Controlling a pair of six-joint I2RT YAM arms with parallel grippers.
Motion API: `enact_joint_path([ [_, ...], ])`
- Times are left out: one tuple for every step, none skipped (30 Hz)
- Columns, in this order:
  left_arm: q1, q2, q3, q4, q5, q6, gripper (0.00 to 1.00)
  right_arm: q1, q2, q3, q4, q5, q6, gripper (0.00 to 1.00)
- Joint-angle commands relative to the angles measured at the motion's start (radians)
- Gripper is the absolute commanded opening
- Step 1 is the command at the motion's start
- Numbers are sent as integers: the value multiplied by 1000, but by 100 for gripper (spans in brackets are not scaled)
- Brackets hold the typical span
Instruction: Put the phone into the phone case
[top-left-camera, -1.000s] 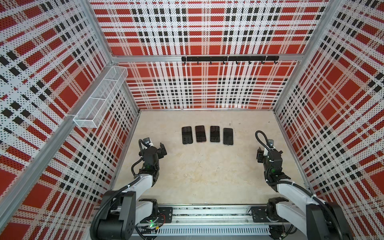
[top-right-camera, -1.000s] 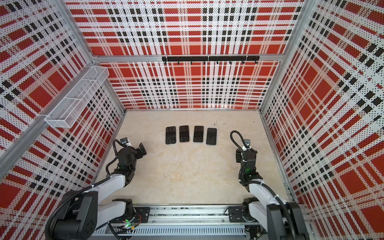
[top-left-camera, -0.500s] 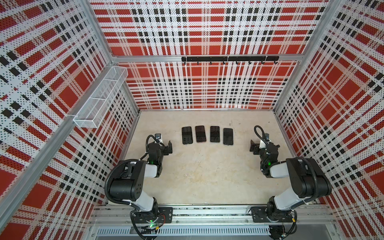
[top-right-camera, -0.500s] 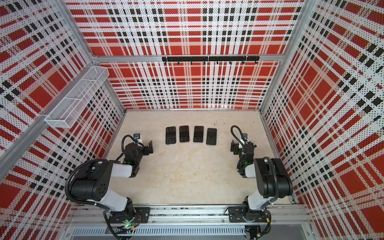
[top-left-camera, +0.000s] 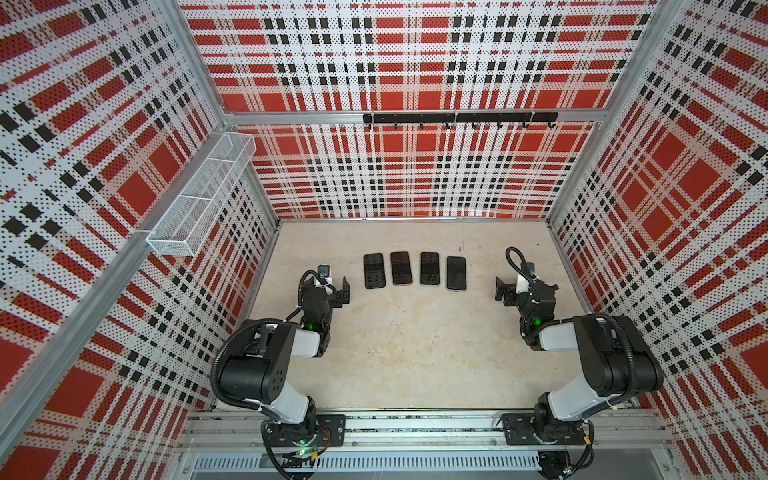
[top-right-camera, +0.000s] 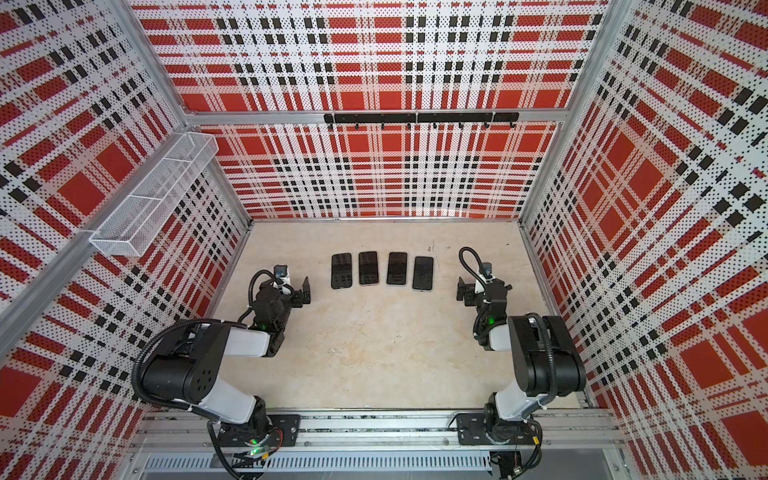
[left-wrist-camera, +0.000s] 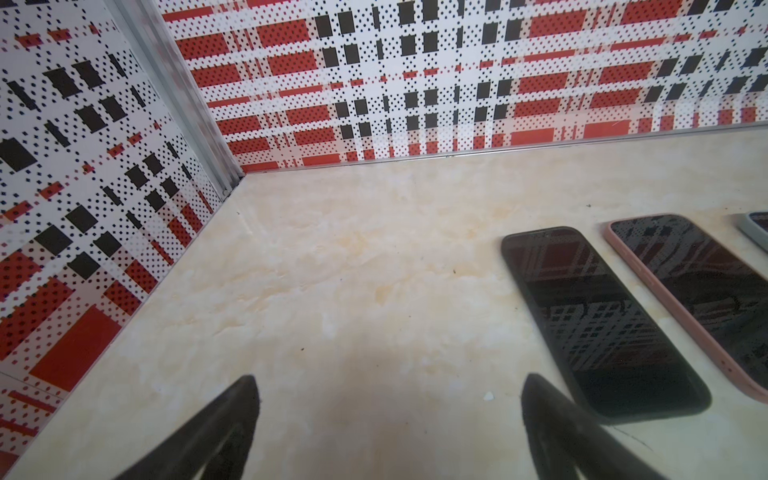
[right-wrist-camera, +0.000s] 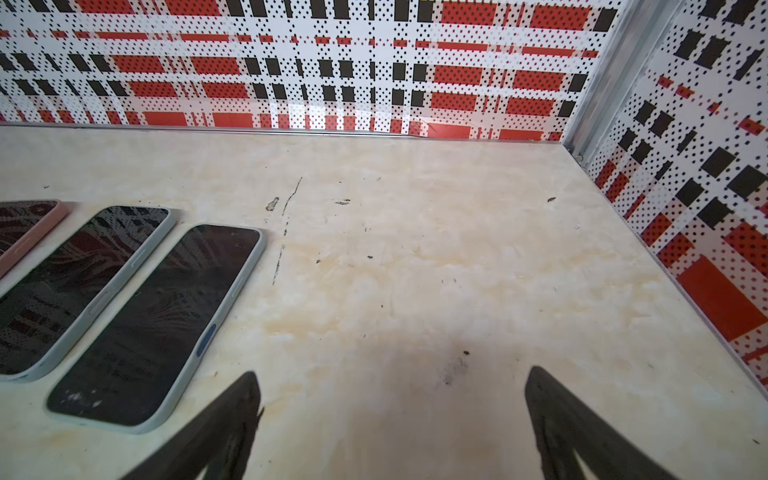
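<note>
Four phones (top-left-camera: 415, 270) lie in a row mid-table (top-left-camera: 399, 353), each looking cased already, with left gripper (top-left-camera: 343, 291) and right gripper (top-left-camera: 501, 289) fingers spread empty either side, so no obvious next move.

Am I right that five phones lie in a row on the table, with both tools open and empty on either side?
Not quite: there are four phones in the row, not five, as both top views show. The rest holds: they lie on the table, and the left tool and right tool are open and empty on either side.
</note>
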Motion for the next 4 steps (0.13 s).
enact_joint_path([
  [5,4,3,33,-12,6,99,-2,-4,1,31,-5,-17,100],
  [6,3,5,30,-8,6,100,-1,-4,0,37,-4,-18,100],
  [10,2,7,26,-1,4,99,0,-4,-3,41,-1,-21,100],
  [14,1,10,17,7,3,99,2,-4,-5,43,0,-24,100],
])
